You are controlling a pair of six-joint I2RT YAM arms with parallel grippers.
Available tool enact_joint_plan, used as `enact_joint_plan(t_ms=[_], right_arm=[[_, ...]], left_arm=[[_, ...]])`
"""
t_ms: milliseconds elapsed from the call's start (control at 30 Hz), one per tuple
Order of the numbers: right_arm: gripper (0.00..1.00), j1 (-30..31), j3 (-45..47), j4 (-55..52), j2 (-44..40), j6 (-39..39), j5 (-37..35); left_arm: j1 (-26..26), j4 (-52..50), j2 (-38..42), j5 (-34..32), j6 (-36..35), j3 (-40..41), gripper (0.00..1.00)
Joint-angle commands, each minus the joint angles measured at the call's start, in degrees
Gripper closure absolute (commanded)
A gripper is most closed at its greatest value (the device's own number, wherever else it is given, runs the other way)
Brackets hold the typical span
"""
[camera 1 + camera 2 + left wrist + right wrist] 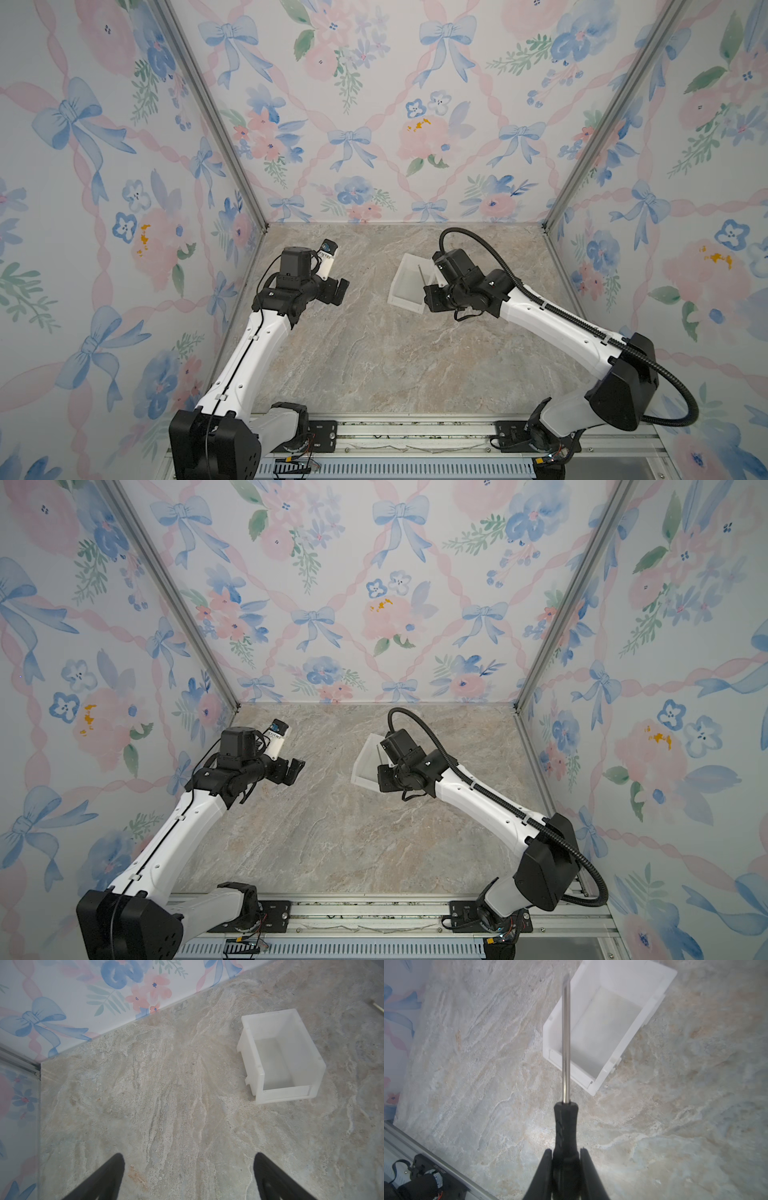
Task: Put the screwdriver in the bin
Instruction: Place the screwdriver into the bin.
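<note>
Right gripper [565, 1150] clamped shut on the screwdriver [566, 1072] handle, shaft poised over the bin [398, 284], just right of centre in a top view. Likely carry step, nearly done. Next: centre over the opening, dip, let go.

Bin [404, 276] partly hidden behind right arm [540, 316]; screwdriver [420, 275] handle hidden too.

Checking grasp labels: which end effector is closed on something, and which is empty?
The right end effector: its jaws clamp the black handle of the screwdriver. The left end effector stands open, with nothing between its jaws.
</note>
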State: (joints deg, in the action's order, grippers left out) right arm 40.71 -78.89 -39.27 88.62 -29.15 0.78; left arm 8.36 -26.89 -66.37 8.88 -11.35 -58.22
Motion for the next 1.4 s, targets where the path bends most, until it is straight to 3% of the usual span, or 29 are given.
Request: enact_joint_plan(t_ms=[0,200,500,1367], right_arm=[[0.86,-2.24,-4.76,0.04,5.8,0.8,2.39],[0.86,-3.71,-10.52,3.52,16.01,-1.36,2.72],[0.86,-4.14,-13.14,7.99,23.97,-3.65,1.2],[0.82,-5.15,-22.77,5.4,36.82,-4.89,-2.38]], left_arm=[[0.48,-0.1,1.36,1.03,-0.2,-1.2,0.02],[0.69,-0.12,2.46,-0.18,-0.27,-1.37,0.02],[0.86,-0.1,3.22,0.52,0.44,-1.56,0.02],[0.95,-0.13,3.09,0.4,-1.82,-0.05,0.02]])
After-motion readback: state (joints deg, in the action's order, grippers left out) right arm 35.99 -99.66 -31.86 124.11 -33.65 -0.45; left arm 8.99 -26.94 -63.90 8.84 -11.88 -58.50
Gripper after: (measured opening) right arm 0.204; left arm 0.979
